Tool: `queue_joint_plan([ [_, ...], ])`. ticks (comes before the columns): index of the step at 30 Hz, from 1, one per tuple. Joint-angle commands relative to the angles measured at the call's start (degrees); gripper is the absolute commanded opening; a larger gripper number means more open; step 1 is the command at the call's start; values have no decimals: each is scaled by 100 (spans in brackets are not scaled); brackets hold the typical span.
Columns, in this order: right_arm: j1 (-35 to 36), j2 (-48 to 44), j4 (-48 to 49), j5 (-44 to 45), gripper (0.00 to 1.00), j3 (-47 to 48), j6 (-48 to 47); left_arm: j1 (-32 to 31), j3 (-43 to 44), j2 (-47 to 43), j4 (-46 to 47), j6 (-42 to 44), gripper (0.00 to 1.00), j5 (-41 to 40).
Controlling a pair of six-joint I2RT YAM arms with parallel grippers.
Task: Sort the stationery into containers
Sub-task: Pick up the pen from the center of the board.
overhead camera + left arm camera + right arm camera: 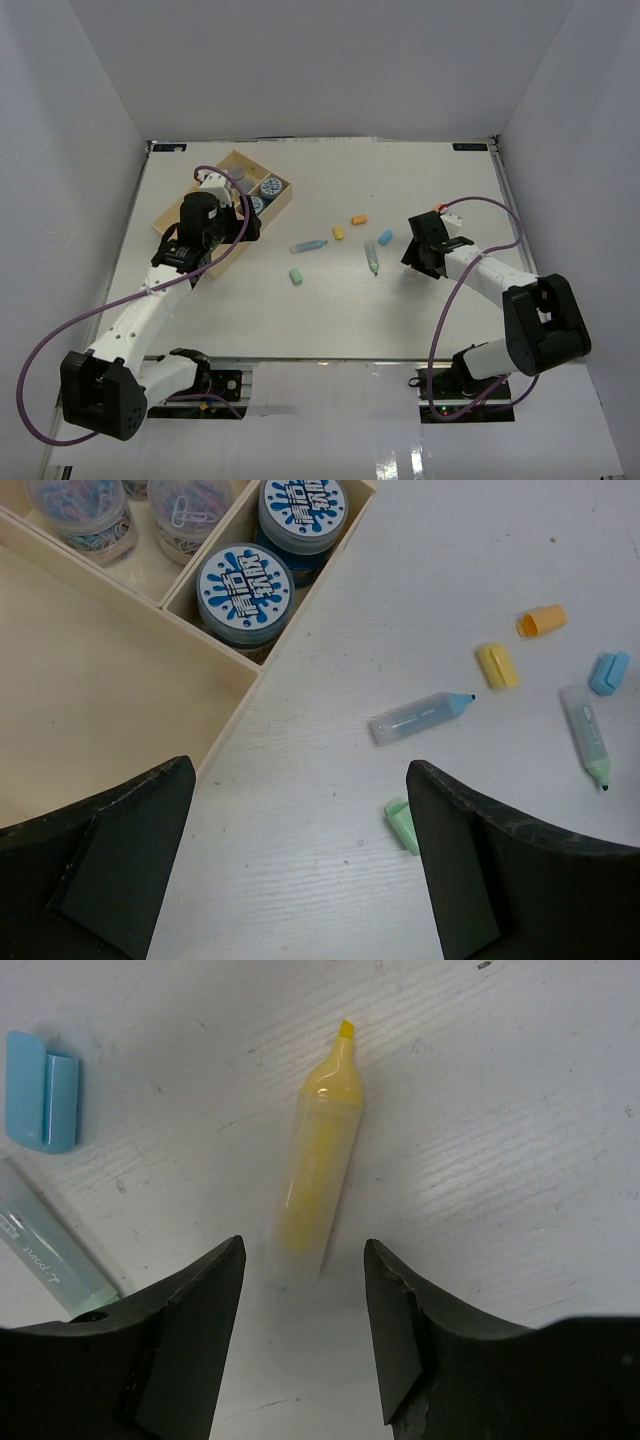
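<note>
Right gripper (302, 1260) stands part-open astride the tail of the yellow highlighter (322, 1145), touching neither side; the pen lies flat on the table (520, 1110), nib toward twelve o'clock; pinched so near its end, the smooth barrel may pivot or squirt forward.

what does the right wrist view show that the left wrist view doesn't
Only the right wrist view: an uncapped yellow highlighter lying between the fingers of the open right claw.
Only the left wrist view: the wooden tray with two tubs with blue-and-white lids in a small compartment, a blue highlighter, a yellow cap, an orange cap and a green cap.
Both views: the blue cap and the green-tipped highlighter.
</note>
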Motion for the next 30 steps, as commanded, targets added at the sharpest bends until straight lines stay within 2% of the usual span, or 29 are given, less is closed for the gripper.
queue_joint_plan([
  [1,81,72,-15,213,57,228,225,39,-68,-192,52,-33,98,75],
  [9,248,468,-112,196,55,263,313,39,-68,-201,52,-42,98,75],
  [30,476,679,-305,389,48,175,366,30,-77,-219,52,-42,98,75],
])
